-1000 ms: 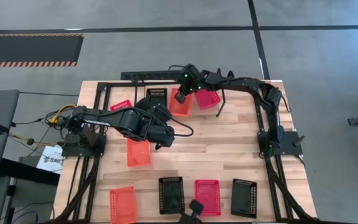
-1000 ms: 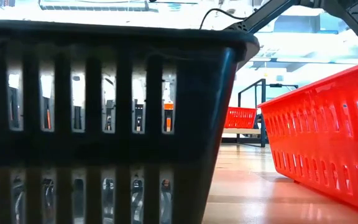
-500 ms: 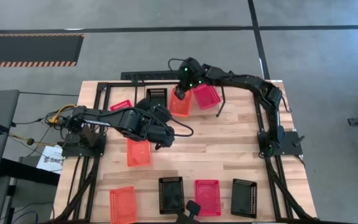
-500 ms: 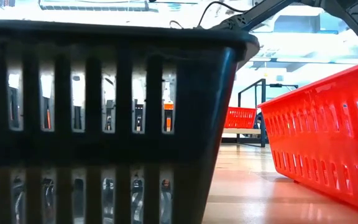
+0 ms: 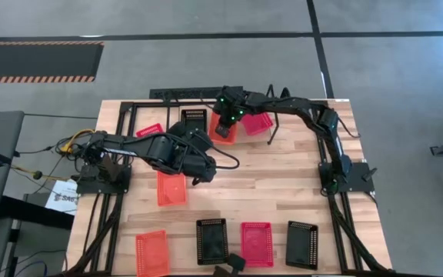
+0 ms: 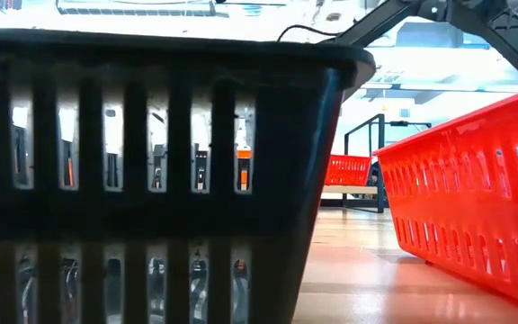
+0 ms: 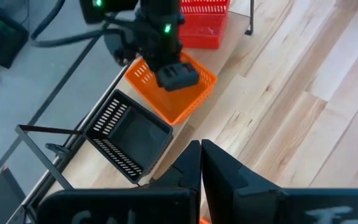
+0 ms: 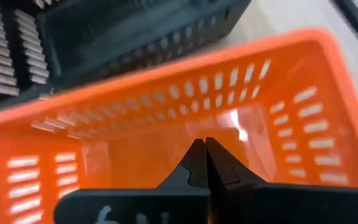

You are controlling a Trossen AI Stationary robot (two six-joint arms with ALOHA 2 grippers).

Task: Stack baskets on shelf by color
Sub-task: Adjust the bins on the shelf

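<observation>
On the counter [image 5: 283,185] we list, largest first: the shelf [image 5: 141,115] along the far edge, with a black basket [image 5: 194,119], an orange basket [image 5: 223,129] and a red-pink basket [image 5: 258,122] side by side. Over that orange basket we note the right tool [image 8: 204,149], fingers together, just above its floor. Mid-counter we note the left tool [image 7: 200,155], fingers together, holding nothing.

high: straight down | low: tabletop level | wrists share orange basket [image 7: 173,93]
</observation>
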